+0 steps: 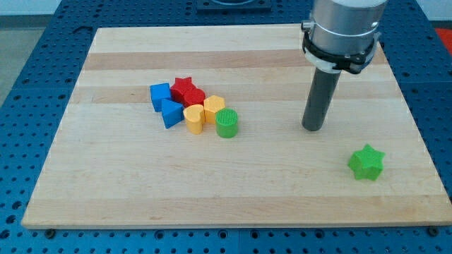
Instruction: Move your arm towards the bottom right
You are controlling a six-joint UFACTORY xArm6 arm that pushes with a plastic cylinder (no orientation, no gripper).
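Now my tip (312, 129), dark straight rod end, no gripper, up-left of green star (366, 162).

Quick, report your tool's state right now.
No pincer: my tip rests on the wooden board, holding nothing, touching no block, up-left of the green star, right of the green cylinder.
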